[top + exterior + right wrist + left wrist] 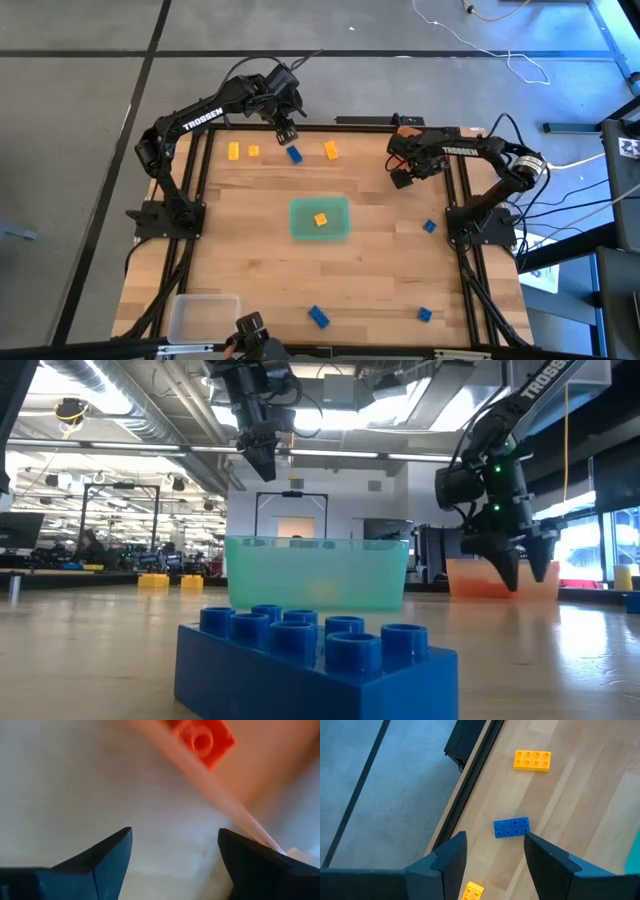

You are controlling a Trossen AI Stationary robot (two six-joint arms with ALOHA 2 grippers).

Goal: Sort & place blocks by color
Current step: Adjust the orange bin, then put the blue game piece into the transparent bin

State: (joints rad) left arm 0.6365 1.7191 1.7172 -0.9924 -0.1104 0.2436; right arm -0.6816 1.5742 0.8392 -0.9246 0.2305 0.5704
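Observation:
My left gripper [285,130] [495,845] hangs open high over the table's far edge, just far of a blue block [294,154] [511,827] that lies flat on the wood. Yellow blocks [233,151] [254,151] [330,150] lie flat along the same far strip. One yellow block [320,219] sits in the green tray [300,232]. My right gripper [403,178] [175,837] is open and empty beside the orange tray [470,580], which holds an orange-red block [202,737]. More blue blocks [429,226] [318,316] [424,314] lie on the near half.
A clear tray [203,318] sits at the near left corner. The green tray stands mid-table between the two arms. The nearest blue block [310,660] fills the foreground of the low view. Bare wood lies left and right of the green tray.

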